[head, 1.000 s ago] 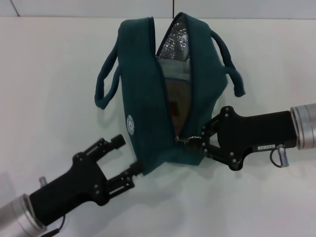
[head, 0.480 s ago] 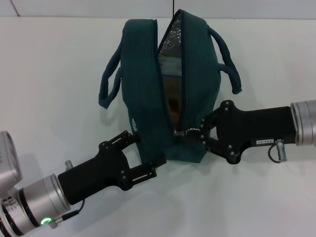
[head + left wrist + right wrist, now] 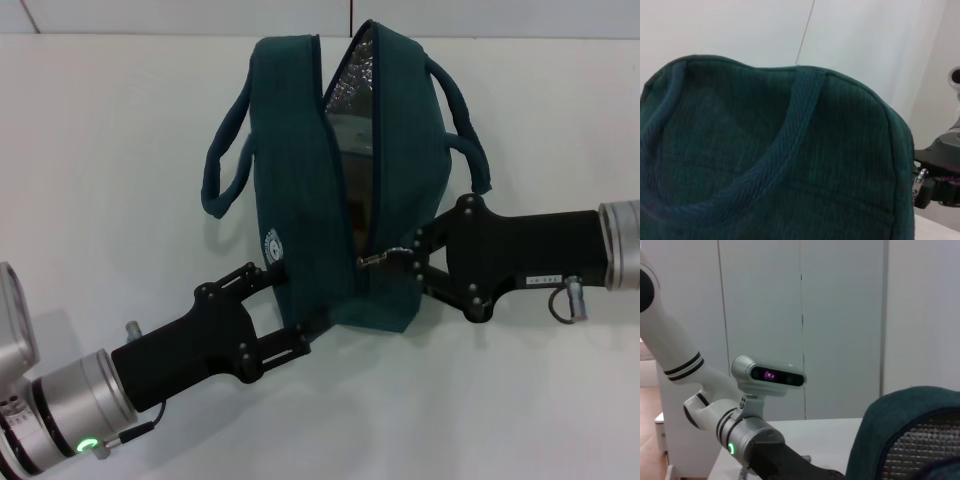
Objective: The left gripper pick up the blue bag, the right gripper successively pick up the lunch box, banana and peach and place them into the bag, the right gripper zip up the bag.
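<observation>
White tabletop carries the blue bag mid-frame (soft, floppy fabric). Left gripper clamps its lower corner; right gripper pinches the zipper pull, the sensible handhold.

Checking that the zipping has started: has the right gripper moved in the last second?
Yes, slightly. The right gripper, at the zipper pull, has shifted up the blue bag, away from its bottom edge.

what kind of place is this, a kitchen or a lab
Most likely a robot lab or test room, not a kitchen: a bare white table, plain pale wall panels, and nothing out but the blue bag.
</observation>
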Tool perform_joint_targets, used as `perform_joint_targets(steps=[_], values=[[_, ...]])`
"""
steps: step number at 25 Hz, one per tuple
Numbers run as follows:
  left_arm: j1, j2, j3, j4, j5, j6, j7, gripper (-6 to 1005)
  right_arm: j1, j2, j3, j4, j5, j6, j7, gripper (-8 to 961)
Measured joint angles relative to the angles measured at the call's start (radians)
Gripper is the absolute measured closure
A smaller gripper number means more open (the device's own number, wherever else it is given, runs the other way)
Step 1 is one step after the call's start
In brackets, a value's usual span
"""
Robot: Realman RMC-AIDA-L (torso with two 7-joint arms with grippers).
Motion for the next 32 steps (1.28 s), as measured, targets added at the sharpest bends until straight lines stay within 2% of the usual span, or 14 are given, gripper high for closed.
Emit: perform_joint_targets(steps=[2, 11, 15, 24, 29, 32], values=[[0.0, 0.0, 0.0, 0.001, -0.001, 0.0, -0.002, 191, 0.0, 0.0, 0.003, 0.0, 0.0, 0.003, -0.001, 942], [-0.011, -0.002, -0.005, 0.006, -0.008, -0.001, 0.004, 482, -0.006, -0.001, 0.006, 0.0, -0.005, 0.006, -0.022, 942], [-0.013, -0.001, -0.003, 0.009, -0.007, -0.001, 0.011, 602, -0.023, 0.0, 0.039, -0.006, -0.003, 0.0, -0.056, 942], [-0.017, -0.002, 0.012, 0.029, 0.0, -0.002, 0.042, 831, -0.029, 0.007, 0.05, 0.0, 0.072, -0.002, -0.161, 942], [-0.023, -0.002, 0.021, 0.03, 0.0, -0.013, 0.042, 937, -0.025, 0.011, 0.047, 0.001, 0.135, -0.002, -0.211, 942], [-0.025, -0.003, 0.022, 0.029, 0.0, -0.028, 0.041, 931, -0.025, 0.012, 0.043, 0.008, 0.191, -0.002, -0.25, 943]])
